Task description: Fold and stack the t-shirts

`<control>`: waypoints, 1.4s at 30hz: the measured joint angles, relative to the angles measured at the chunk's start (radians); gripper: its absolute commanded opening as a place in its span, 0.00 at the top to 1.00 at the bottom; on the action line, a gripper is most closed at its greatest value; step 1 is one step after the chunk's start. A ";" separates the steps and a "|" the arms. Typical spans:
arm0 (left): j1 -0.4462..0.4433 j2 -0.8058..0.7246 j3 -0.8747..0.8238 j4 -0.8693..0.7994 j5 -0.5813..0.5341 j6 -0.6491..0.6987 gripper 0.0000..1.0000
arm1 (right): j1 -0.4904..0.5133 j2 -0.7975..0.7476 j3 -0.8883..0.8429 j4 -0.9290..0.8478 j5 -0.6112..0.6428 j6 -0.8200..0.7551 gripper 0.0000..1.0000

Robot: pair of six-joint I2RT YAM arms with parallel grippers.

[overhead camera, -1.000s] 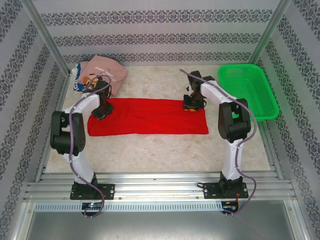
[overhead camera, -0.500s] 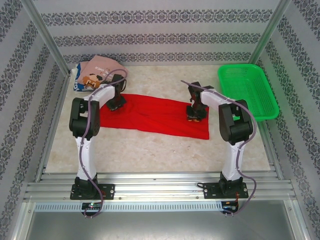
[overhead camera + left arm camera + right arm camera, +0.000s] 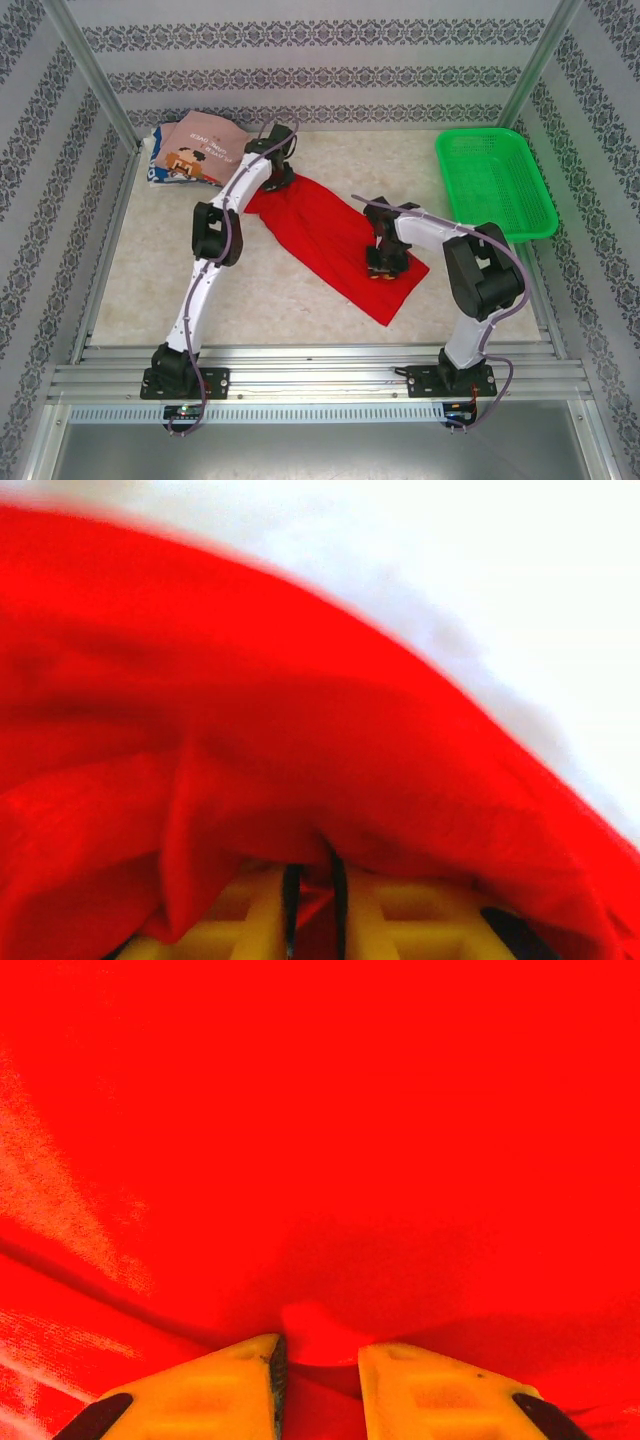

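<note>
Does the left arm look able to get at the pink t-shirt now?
Likely not yet: the left gripper is close to the pink t-shirt with nothing between, but it is shut on the red t-shirt, which it must release first.

The left arm stretches far forward, the left gripper (image 3: 312,908) nearly closed, pinching the red t-shirt (image 3: 330,235) between its fingers (image 3: 258,925). The right gripper (image 3: 318,1362) points downward, with a fold nipped between its fingertips.
</note>
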 measured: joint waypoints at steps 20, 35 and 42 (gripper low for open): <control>-0.048 0.021 0.022 0.248 0.378 0.021 0.20 | 0.118 -0.130 0.011 0.000 -0.183 0.150 0.52; 0.125 -0.329 -0.087 0.144 0.250 0.070 0.46 | -0.095 0.049 0.392 -0.016 -0.150 -0.005 0.52; 0.084 -0.220 -0.185 0.059 0.213 0.063 0.54 | -0.116 0.270 0.691 -0.002 -0.179 -0.051 0.53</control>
